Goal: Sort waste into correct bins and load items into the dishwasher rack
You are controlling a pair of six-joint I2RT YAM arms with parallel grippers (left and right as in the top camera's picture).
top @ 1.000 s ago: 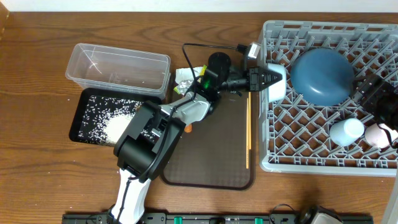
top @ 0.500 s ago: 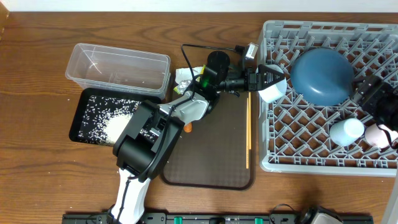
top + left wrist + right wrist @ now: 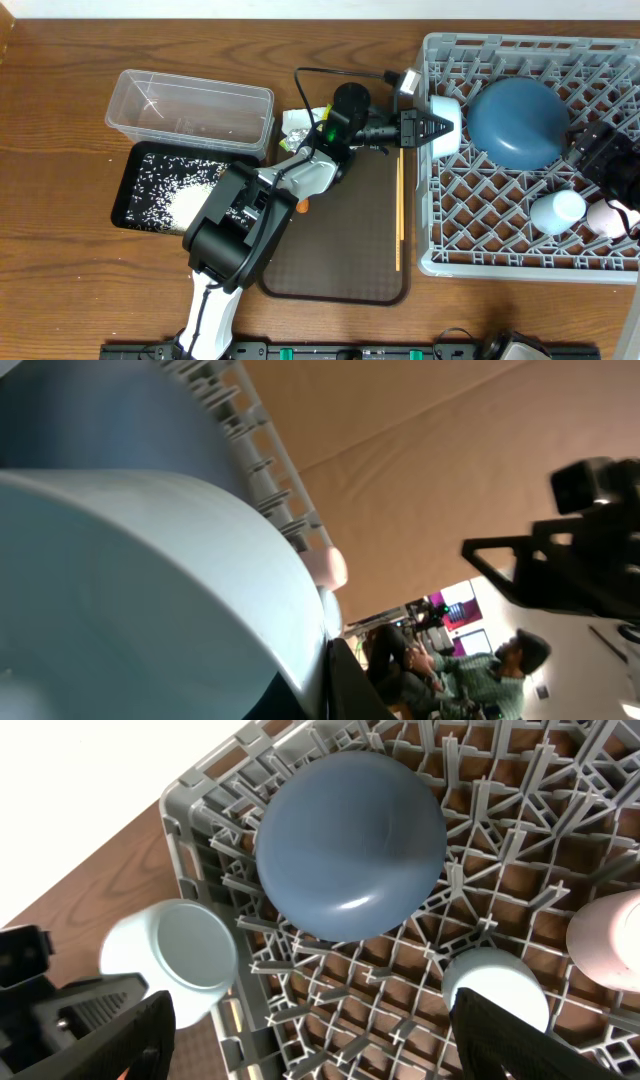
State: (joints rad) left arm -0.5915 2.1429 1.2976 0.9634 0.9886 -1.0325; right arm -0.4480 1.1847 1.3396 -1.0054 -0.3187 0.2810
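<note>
My left gripper (image 3: 422,128) is shut on the rim of the white bowl (image 3: 445,118) and holds it over the left edge of the light-grey dishwasher rack (image 3: 500,250). In the left wrist view the bowl (image 3: 150,590) fills the frame beside my finger (image 3: 345,680). The dark-blue plate (image 3: 518,120) lies upside down in the rack. The light-blue cup (image 3: 556,210) and the pink cup (image 3: 608,217) stand in it too. My right gripper (image 3: 310,1020) is open and empty above the rack, to the right of the plate (image 3: 350,845). The chopsticks (image 3: 399,210) lie on the brown tray.
The clear tub (image 3: 190,110) stands at the back left. The black tray (image 3: 135,190) in front of it holds white rice. Crumpled wrappers (image 3: 296,124) lie beside the tub. An orange carrot stick (image 3: 301,207) lies at the edge of the brown serving tray (image 3: 340,260).
My left gripper has closed on the bowl's rim. The right arm has not moved.
</note>
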